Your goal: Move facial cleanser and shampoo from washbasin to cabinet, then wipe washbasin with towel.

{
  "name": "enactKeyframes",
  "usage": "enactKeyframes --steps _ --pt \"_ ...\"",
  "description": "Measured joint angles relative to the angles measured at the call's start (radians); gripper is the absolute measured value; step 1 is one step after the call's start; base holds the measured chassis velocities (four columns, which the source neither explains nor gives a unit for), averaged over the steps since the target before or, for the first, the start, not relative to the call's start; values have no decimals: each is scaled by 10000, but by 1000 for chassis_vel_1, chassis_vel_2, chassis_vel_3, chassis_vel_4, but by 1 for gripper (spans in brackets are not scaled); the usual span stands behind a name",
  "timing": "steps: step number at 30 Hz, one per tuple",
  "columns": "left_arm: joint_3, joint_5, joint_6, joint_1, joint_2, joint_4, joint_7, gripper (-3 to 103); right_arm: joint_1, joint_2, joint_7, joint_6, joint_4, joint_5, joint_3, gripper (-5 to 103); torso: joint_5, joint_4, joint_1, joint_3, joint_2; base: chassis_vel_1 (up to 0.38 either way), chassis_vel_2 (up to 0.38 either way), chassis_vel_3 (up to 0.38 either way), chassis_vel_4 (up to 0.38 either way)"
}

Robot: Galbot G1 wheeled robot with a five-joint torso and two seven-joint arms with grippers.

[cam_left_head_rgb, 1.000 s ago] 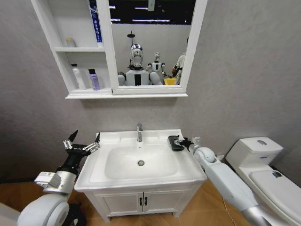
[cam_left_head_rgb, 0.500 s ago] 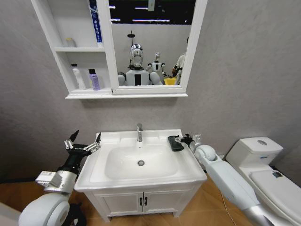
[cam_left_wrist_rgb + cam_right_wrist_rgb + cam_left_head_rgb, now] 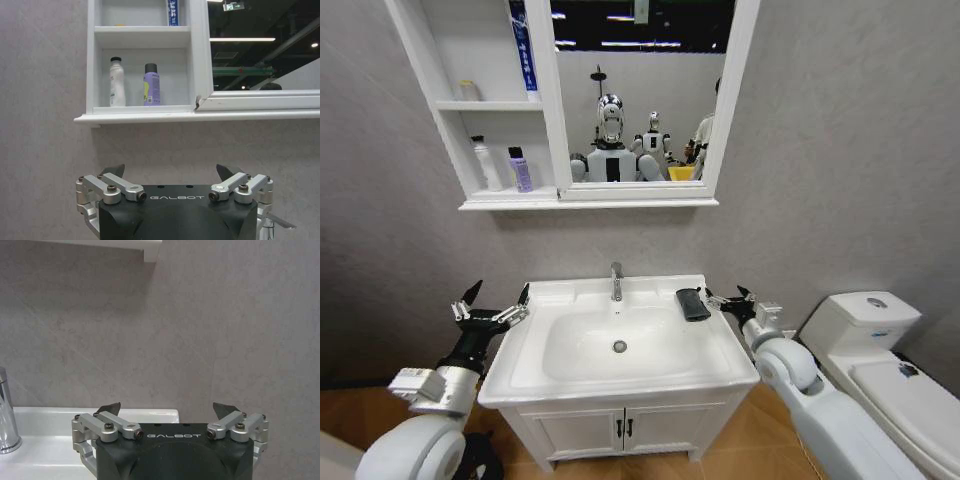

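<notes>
Right gripper [image 3: 735, 297] spread wide, empty, just beside towel [image 3: 692, 304] lying on washbasin [image 3: 715, 362] rim. Left gripper [image 3: 490, 306] wide, idle. Facial cleanser [image 3: 484, 164], shampoo [image 3: 521, 170] shelved in cabinet [image 3: 556, 199] (done). Towel let go, by the look.

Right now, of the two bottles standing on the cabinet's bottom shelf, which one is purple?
The shampoo, the purple bottle nearer the mirror. The facial cleanser beside it is white with a black cap and slightly taller.
</notes>
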Motion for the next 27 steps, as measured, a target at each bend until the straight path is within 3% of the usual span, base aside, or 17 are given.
enactKeyframes --steps 2,4,6,7,9,13,15,27 --pt "-102 -140 165 -9 -67 123 -5 100 -1142 468 -256 17 859 -1025 590 100 2 -8 -1 -2 1 0 0 0 0" --pt "-124 -145 193 -9 -65 169 2 100 -1515 673 -390 112 1105 -1418 777 100 1 -6 0 -1 1 0 0 0 0" --pt "-140 -146 214 -5 -21 375 119 100 -2823 1490 -895 600 1835 -2881 1256 100 3 -6 -1 -1 1 0 0 0 0" --pt "-140 -146 214 -5 -21 375 119 100 -2823 1490 -895 600 1835 -2881 1256 100 3 -6 -1 -1 1 0 0 0 0" --pt "-128 -142 215 -62 32 619 155 100 -3827 2161 -1065 911 2578 -3772 1343 100 2 -7 -1 -1 1 0 0 0 0" --pt "-136 -143 220 -229 146 993 179 100 -4592 2850 -1088 1002 3178 -4170 1170 100 -4 -7 -2 -2 1 0 0 0 0" --pt "-223 -159 575 -240 302 1104 246 100 -4879 3185 -1144 1020 3234 -4373 1038 100 1 -5 -1 0 1 0 0 0 0" --pt "-603 -172 1740 630 414 760 370 100 -5319 3681 -1160 1472 3168 -5073 1025 100 3 -4 0 1 1 0 0 0 0"
